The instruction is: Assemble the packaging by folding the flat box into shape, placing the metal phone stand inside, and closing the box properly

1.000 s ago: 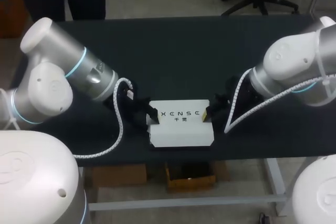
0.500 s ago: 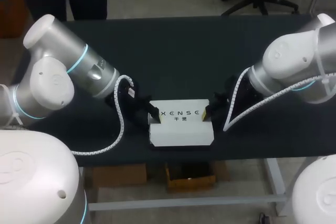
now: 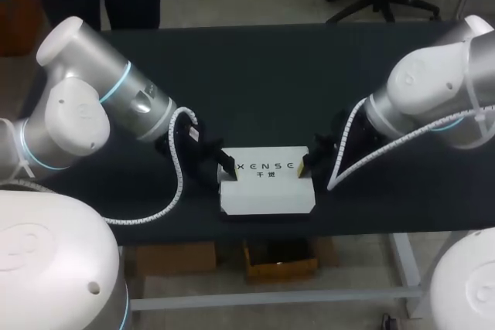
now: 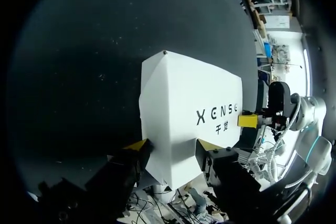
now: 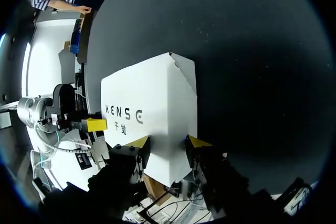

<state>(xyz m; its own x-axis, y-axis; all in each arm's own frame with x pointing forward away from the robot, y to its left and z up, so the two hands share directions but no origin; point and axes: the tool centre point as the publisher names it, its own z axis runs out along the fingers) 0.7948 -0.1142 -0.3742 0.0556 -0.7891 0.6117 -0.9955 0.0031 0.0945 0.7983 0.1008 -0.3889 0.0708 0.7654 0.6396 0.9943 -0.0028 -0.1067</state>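
Both our arms' elbows have lifted a little; the white box has stayed put near the table's front edge. Our left gripper and right gripper each pinch one end narrowly, so we judge closing is nearly finished.

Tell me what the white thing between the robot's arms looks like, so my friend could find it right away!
Start at the big dark table and look at the middle of its near edge. There a white box lies between the left end effector and the right end effector, one at each end. Unlike those black, yellow-tipped neighbours, it is plain white with dark print across its top.
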